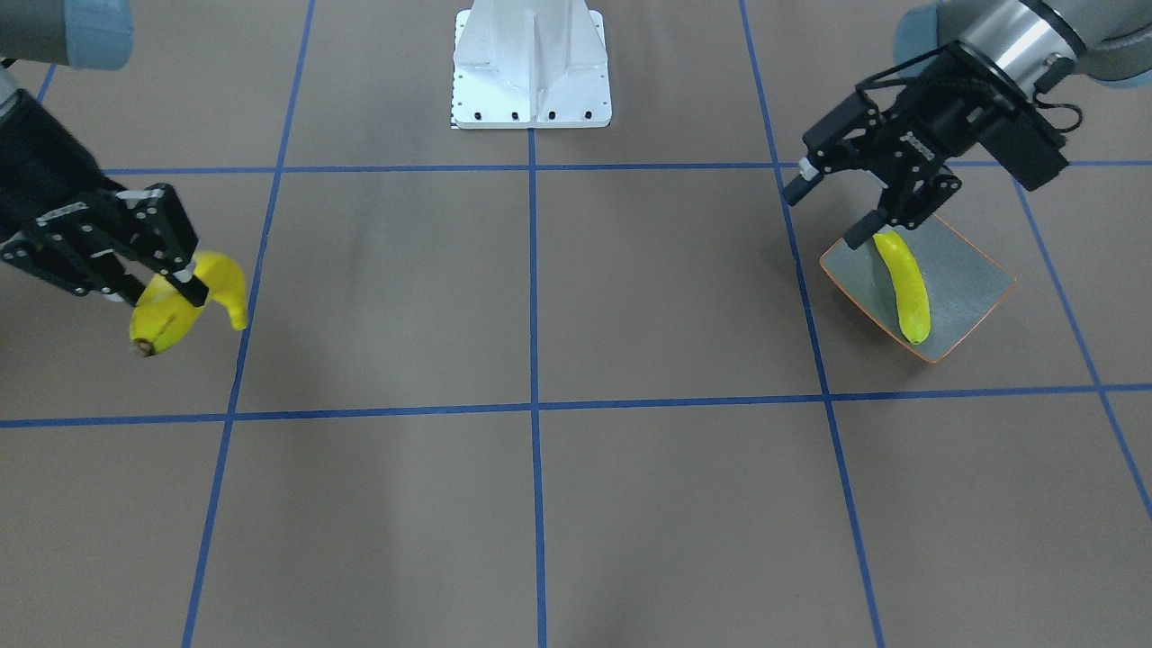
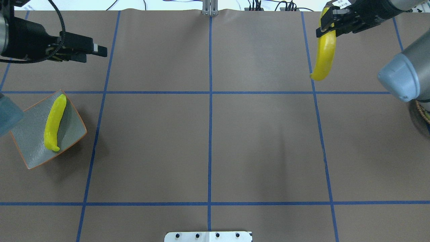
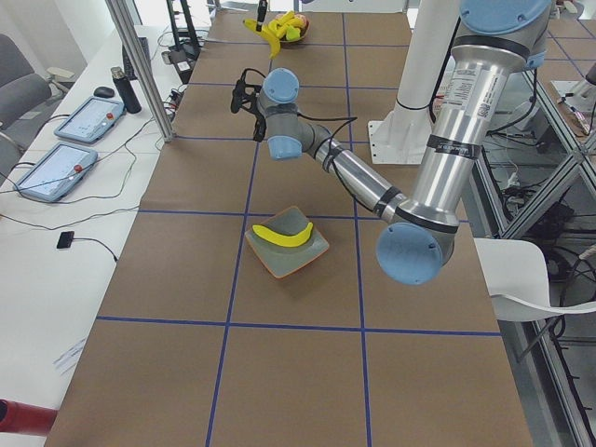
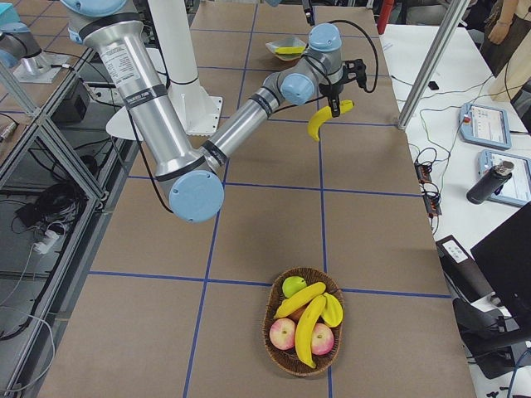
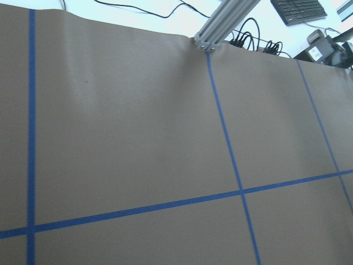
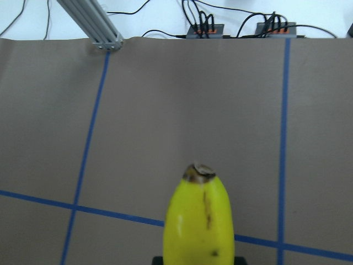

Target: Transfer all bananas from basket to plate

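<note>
The right gripper (image 1: pixel 177 286) clamps a curved yellow banana (image 2: pixel 325 53) in mid-air over the brown, blue-taped table (image 1: pixel 675 297), well apart from the woven basket (image 4: pixel 270 319), where more yellow bananas (image 4: pixel 309 327) lie among red apples (image 4: pixel 282 333). The left gripper (image 1: pixel 832 211) hangs empty with its jaws spread wide near the small grey-green, orange-rimmed dish (image 1: pixel 967 270) — one greenish-yellow banana (image 1: pixel 907 288) lies along it.

Robotics lab, tape-gridded table (image 2: pixel 262 141), aluminium frame post (image 3: pixel 142 65), tablets (image 3: pixel 88 119) on side bench (image 3: pixel 47 289)
</note>
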`<state>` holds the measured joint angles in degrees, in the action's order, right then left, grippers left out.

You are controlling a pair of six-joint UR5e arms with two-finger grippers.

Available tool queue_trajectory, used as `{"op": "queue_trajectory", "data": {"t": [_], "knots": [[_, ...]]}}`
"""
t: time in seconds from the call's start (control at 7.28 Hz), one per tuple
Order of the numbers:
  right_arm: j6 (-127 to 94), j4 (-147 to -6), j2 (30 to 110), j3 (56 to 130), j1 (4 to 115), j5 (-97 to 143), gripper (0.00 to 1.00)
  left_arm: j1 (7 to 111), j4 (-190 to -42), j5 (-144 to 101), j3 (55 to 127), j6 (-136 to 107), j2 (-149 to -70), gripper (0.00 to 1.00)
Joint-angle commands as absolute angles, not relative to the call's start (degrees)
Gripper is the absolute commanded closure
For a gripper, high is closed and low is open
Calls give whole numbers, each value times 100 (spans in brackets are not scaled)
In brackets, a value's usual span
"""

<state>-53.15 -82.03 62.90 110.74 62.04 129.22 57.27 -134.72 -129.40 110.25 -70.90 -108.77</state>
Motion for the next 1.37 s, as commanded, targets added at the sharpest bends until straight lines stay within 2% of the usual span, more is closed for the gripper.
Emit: {"op": "queue_trajectory", "data": {"t": [0.0, 0.14, 0.55, 1.24], "knots": [[-6840, -7678, 6091, 11320, 5680, 12920, 100, 5319, -13561, -12911, 11057, -7374, -11547, 0], [-7125, -7177, 6100, 11286, 5417, 12911, 100, 5039, -13953, -12789, 11031, -7383, -11653, 0], [-7137, -7022, 5863, 11329, 4950, 12938, 100, 4133, -15140, -11834, 10838, -7383, -11759, 1], [-7391, -7022, 5538, 11592, 4413, 12911, 100, 3674, -15451, -11795, 10758, -7356, -11926, 1]]}}
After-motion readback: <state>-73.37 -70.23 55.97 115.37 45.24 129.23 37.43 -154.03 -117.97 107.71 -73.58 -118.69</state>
